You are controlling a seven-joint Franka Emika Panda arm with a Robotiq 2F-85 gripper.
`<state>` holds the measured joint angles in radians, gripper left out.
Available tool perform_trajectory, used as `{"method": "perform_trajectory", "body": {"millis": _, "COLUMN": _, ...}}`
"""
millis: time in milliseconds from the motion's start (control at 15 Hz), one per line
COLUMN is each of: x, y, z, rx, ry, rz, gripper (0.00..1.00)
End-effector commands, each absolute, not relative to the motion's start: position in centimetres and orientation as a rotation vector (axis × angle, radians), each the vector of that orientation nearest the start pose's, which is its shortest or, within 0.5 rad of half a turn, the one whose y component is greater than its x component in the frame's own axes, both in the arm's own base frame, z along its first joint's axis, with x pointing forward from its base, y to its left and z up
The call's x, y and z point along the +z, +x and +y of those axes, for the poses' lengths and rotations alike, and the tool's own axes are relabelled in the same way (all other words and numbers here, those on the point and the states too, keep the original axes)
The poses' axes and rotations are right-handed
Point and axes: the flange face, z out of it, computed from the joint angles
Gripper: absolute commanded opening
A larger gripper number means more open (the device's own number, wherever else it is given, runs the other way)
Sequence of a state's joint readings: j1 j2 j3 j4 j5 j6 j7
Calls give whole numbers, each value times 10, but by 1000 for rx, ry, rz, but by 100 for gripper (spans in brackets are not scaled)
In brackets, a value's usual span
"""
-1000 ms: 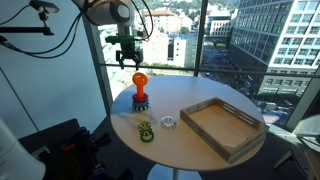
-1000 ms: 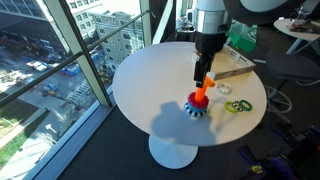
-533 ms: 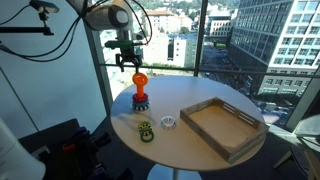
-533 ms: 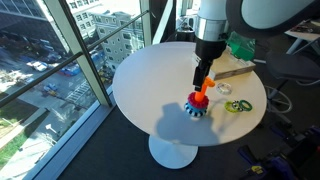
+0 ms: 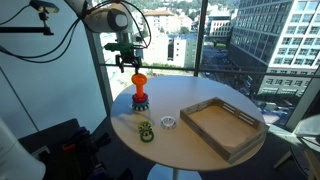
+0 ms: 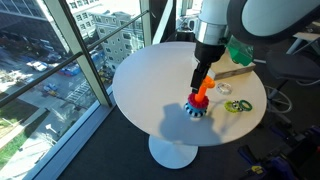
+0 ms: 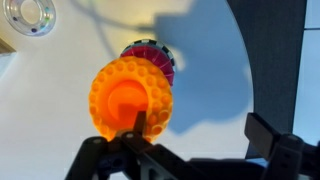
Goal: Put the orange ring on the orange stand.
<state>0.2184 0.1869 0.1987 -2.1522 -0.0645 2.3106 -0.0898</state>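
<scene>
The orange ring [image 5: 139,79] sits on top of the peg of the orange stand [image 5: 140,98], near the window side of the round white table. Both also show in an exterior view, ring [image 6: 202,90] above the stand's base [image 6: 197,108]. My gripper [image 5: 127,63] hangs just above the ring, open and empty; it also shows in an exterior view [image 6: 205,72]. In the wrist view the ring [image 7: 130,95] covers the peg, with the stand's base [image 7: 152,55] behind it. The gripper's fingers [image 7: 200,130] stand wide apart; one is beside the ring.
A wooden tray [image 5: 222,125] lies on the table's far side from the stand. A yellow-green ring [image 5: 146,131] and a small whitish ring [image 5: 168,122] lie near the table edge. Windows stand close behind the table. The whitish ring also shows in the wrist view [image 7: 28,14].
The gripper has come down a little towards the ring, which stays on the stand. Nothing else has moved.
</scene>
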Motion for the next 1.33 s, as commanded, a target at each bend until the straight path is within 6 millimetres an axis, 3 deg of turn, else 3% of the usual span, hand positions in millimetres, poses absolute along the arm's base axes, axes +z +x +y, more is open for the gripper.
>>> {"method": "perform_trajectory", "body": {"millis": 0, "x": 315, "y": 509, "z": 221, "rx": 11, "ry": -3010, "rz": -856, "gripper": 100}}
{"method": "perform_trajectory", "body": {"millis": 1267, "x": 321, "y": 514, "z": 224, "rx": -74, "ry": -3003, "rz": -851, "gripper": 100}}
